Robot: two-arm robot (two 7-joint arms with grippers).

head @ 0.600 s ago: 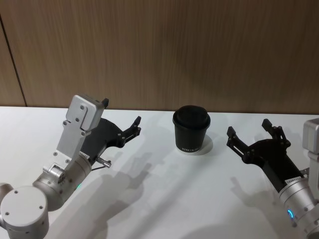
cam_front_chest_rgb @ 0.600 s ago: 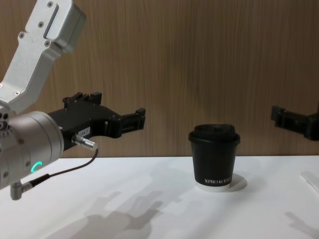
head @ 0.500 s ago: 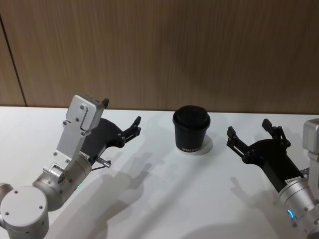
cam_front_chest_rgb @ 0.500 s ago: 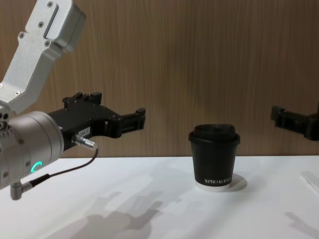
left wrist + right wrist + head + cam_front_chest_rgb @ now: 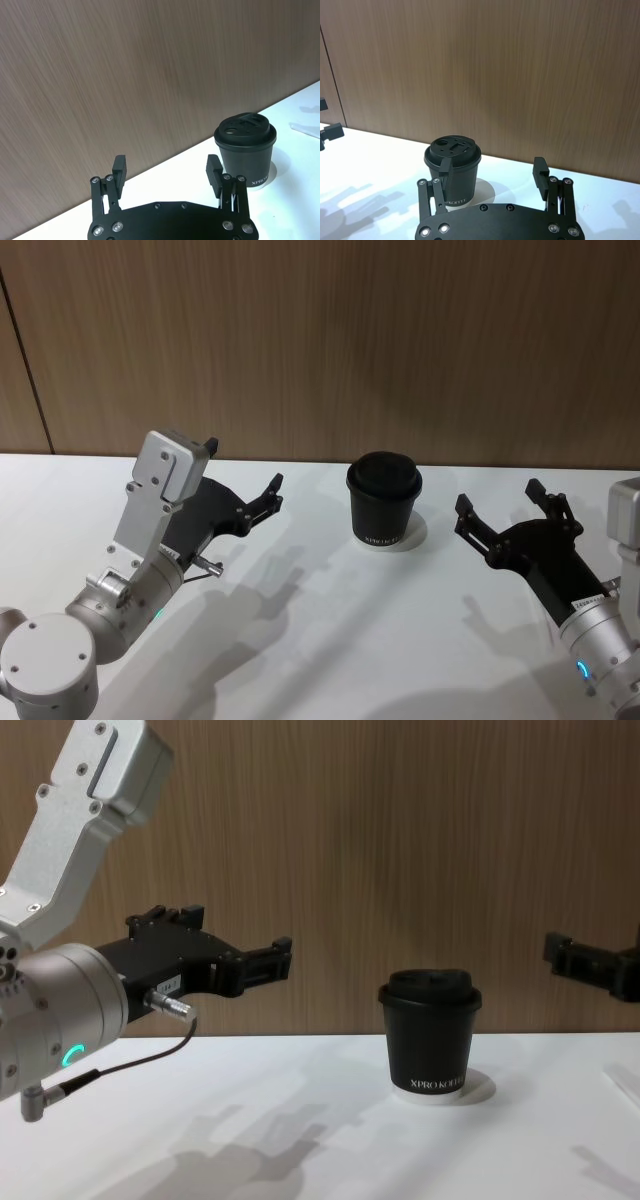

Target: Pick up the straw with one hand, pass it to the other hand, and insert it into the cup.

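cup (image 5: 384, 502) upright, far centre. left gripper (image 5: 242, 468) and right gripper (image 5: 498, 496) flank it, untouching. both released, fingers spread.

An edge cuts off the straw (image 5: 306, 130).

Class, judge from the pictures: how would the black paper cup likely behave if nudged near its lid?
The cup likely tips rather than slides: it tapers to a narrow base. Being paper, it probably feels light and dents under a firm squeeze.
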